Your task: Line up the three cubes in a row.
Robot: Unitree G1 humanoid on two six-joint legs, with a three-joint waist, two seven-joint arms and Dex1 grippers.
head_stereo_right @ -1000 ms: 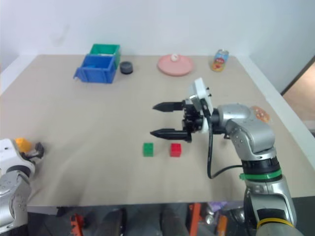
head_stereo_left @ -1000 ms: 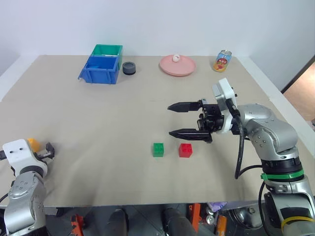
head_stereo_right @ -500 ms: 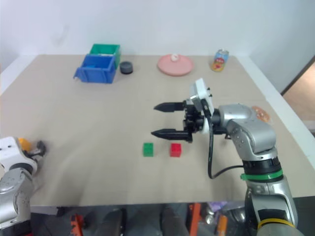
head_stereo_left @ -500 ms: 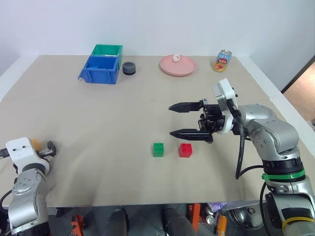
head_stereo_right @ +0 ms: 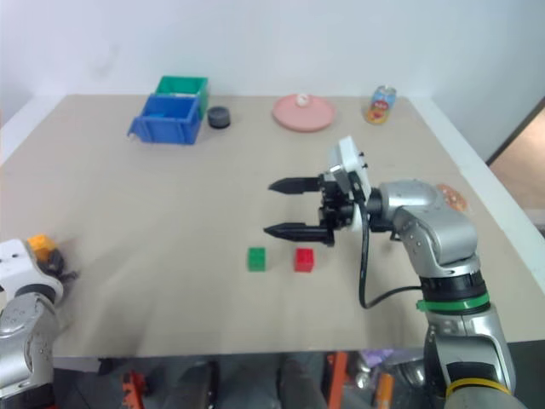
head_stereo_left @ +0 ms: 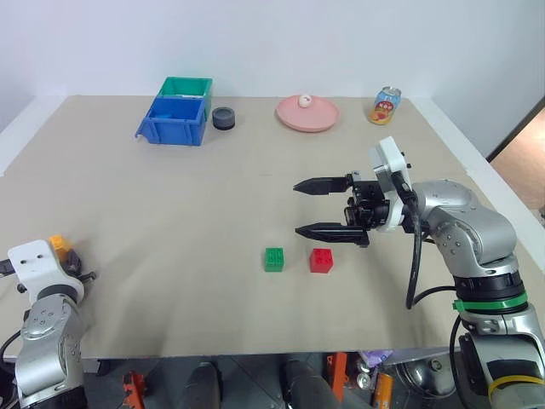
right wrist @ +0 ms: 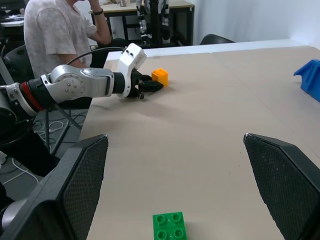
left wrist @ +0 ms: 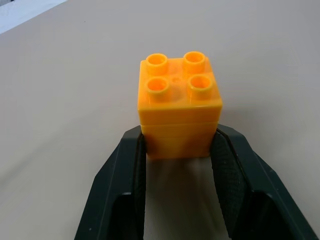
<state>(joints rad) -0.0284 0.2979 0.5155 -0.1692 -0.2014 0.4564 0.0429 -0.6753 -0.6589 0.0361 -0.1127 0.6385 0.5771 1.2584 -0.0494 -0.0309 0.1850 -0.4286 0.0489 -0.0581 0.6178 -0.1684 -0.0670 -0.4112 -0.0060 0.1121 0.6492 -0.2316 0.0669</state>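
yellow-orange cube (left wrist: 179,104): standing upright with its four studs up, at about 8 o'clock on the table (head_stereo_left: 170,196), close to the near-left edge; in the head view it is peeking out behind the left wrist.
left gripper (left wrist: 179,150): its two black fingers are pressing against the lower sides of the yellow-orange cube, closed on it, the cube's base sitting on the tabletop.
green cube (head_stereo_left: 273,259): resting studs-up near the table's middle, slightly toward 6 o'clock, just beside the red cube and apart from it by a small gap.
red cube (head_stereo_left: 321,260): sitting at the green cube's 3 o'clock, level with it, both well apart from the yellow-orange cube.
right gripper (head_stereo_left: 322,208): hovering above the table at about 12 o'clock from the red cube, pointing toward the robot's left, its jaws spread wide and gripping nothing.
blue storage bin (head_stereo_left: 175,120): lying at about 11 o'clock on the table, touching a green storage bin (head_stereo_left: 186,86) behind it.
small dark round container (head_stereo_left: 224,118): sitting just beside the blue bin at its 3 o'clock.
pink plate (head_stereo_left: 307,113): at 12 o'clock, carrying a small pale round item (head_stereo_left: 304,101).
drink can (head_stereo_left: 385,106): standing upright at about 1 o'clock.
person (right wrist: 65,35): sitting beyond the table's left edge, in a light shirt.
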